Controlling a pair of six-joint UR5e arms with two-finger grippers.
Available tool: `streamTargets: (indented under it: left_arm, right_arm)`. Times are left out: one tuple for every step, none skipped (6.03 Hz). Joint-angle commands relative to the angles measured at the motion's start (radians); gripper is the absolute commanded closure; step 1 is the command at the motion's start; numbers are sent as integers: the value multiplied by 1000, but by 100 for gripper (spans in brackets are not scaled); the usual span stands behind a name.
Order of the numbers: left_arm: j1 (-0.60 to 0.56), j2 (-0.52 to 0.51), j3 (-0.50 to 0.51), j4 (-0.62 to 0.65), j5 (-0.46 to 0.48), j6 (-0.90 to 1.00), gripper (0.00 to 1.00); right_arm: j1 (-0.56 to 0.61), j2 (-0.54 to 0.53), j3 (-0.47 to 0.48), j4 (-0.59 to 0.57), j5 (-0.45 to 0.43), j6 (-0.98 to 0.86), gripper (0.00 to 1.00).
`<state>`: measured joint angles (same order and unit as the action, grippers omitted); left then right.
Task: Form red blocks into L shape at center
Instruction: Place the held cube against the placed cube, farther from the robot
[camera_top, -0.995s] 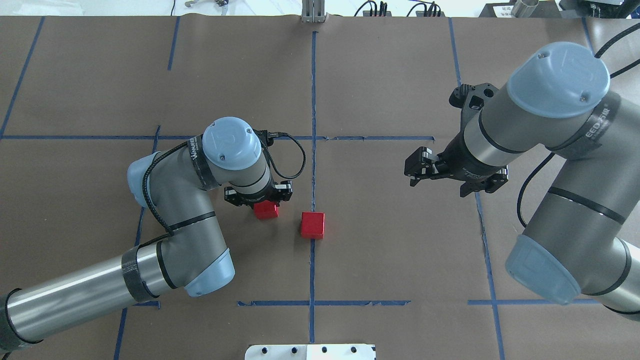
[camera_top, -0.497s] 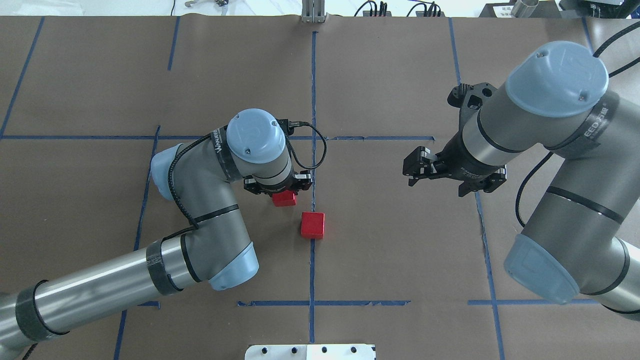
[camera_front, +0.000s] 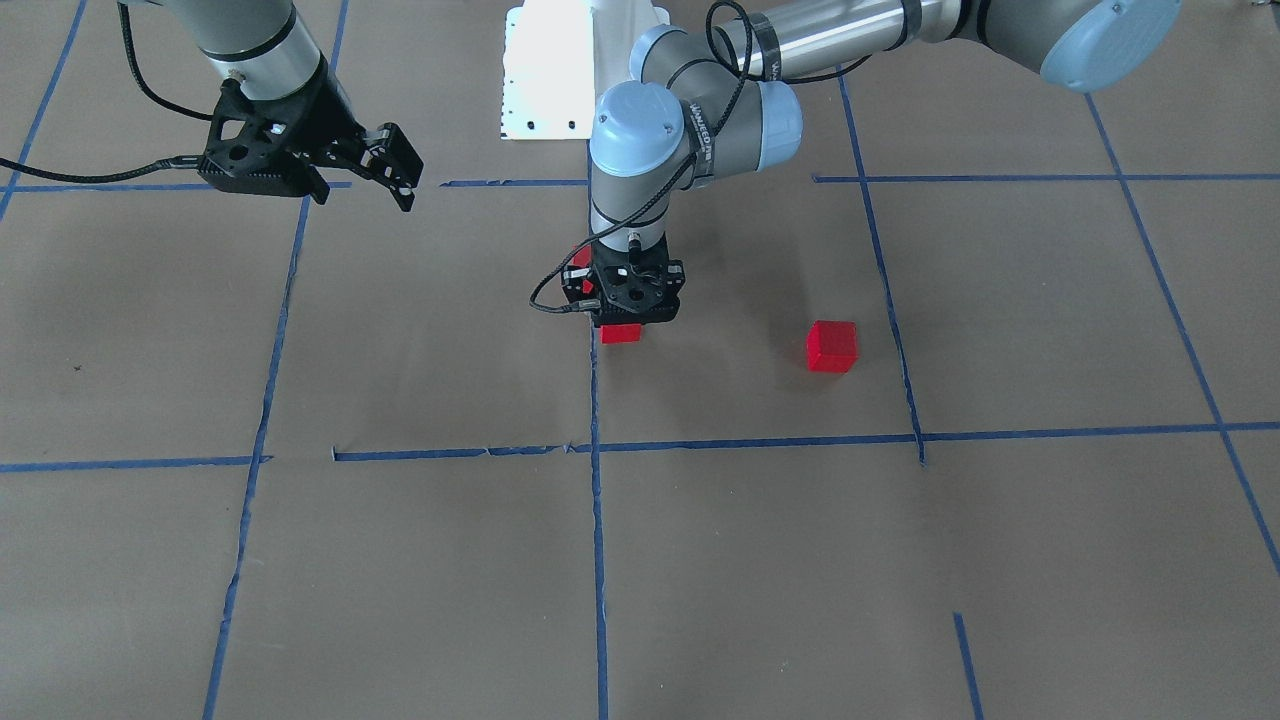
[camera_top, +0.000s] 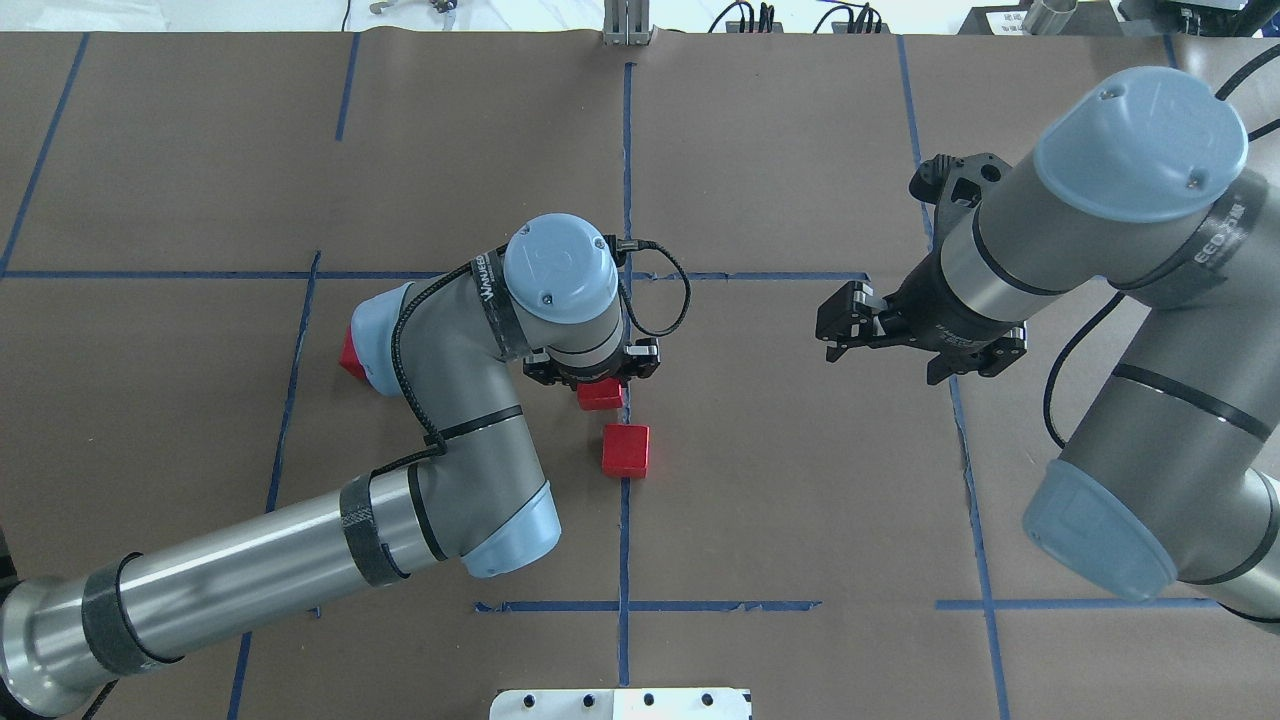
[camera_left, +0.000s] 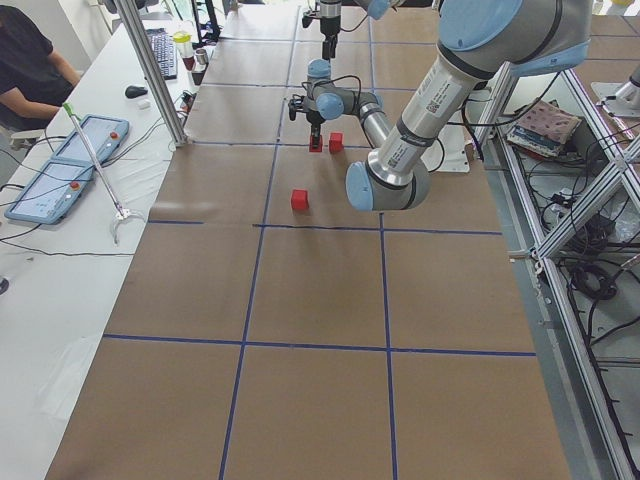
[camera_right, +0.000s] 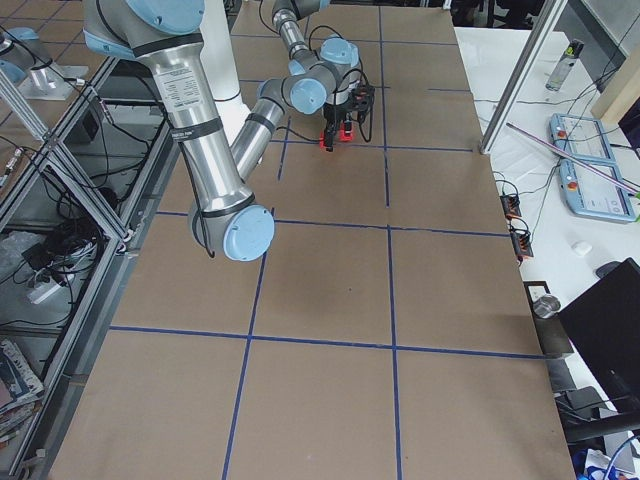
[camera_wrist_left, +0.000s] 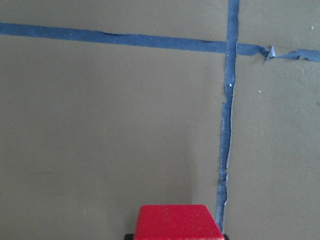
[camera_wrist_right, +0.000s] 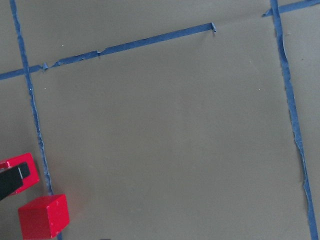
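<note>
My left gripper (camera_top: 600, 390) is shut on a red block (camera_top: 601, 397), held low just left of the central blue tape line (camera_top: 627, 180). The left wrist view shows that block (camera_wrist_left: 178, 221) at its bottom edge, beside the line. A second red block (camera_top: 626, 450) rests on the line, just nearer the robot than the held one. A third red block (camera_front: 832, 346) sits apart on the robot's left, half hidden by the elbow in the overhead view (camera_top: 347, 357). My right gripper (camera_top: 836, 328) hovers open and empty to the right of the center.
A white base plate (camera_top: 620, 704) lies at the robot's edge of the brown paper. In the exterior left view a person (camera_left: 30, 60) sits at a side table with control pads (camera_left: 60, 170). An aluminium post (camera_left: 150, 70) stands at that table's edge.
My left arm has carried the red block to the right, up to the central tape line beside the resting block. Its elbow has uncovered the third block. The right arm shifted slightly.
</note>
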<state>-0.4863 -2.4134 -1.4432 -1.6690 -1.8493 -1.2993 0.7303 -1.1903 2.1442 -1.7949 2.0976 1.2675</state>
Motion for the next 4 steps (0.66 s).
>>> streamTargets:
  left_arm:
    - [24,-6,3,0,16,0,100]
    - [40,-24,21,-2,37,0,100]
    - [40,-32,29,0,39,0,100]
    - [46,-30,29,0,39,0,100]
  right_arm:
    - [46,-40,6,-1,4,-17,0]
    - [46,-43,6,-1,4,-17,0]
    - [46,-43,5,-1,2,-17,0]
    - [44,-41,5,-1,2,-17,0]
